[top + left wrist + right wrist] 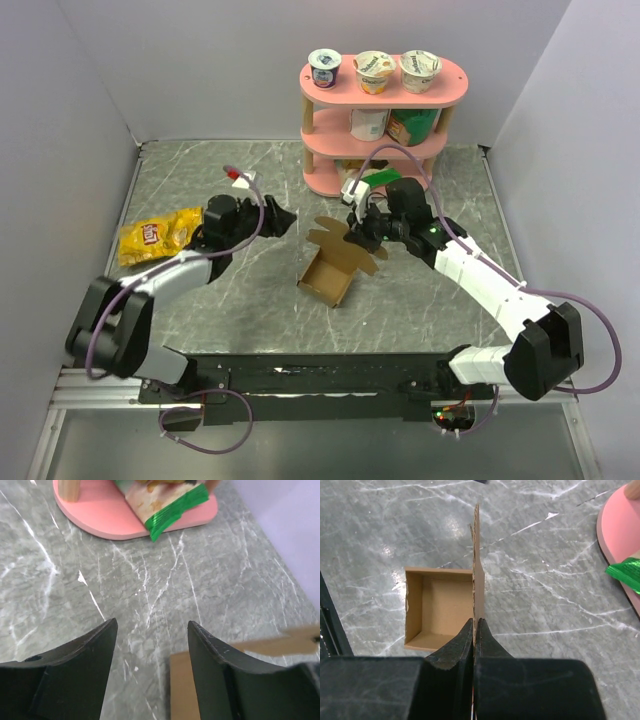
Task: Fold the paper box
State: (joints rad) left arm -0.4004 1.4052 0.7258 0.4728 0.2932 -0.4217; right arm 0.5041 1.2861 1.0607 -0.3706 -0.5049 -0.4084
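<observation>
The paper box is plain brown cardboard and stands partly folded mid-table, its square tray open upward. Its lid flap rises at the far side. My right gripper is shut on that flap. In the right wrist view the flap runs edge-on between the pressed fingers of the right gripper, with the box's hollow to the left. My left gripper hovers to the left of the box, apart from it. Seen from the left wrist, this left gripper is open with only table between its fingers, and a box edge shows by the right finger.
A pink three-tier shelf stands at the back with yogurt cups on top and a green-edged snack packet at its base. A yellow snack bag lies at the left. White walls close in both sides of the grey marble table.
</observation>
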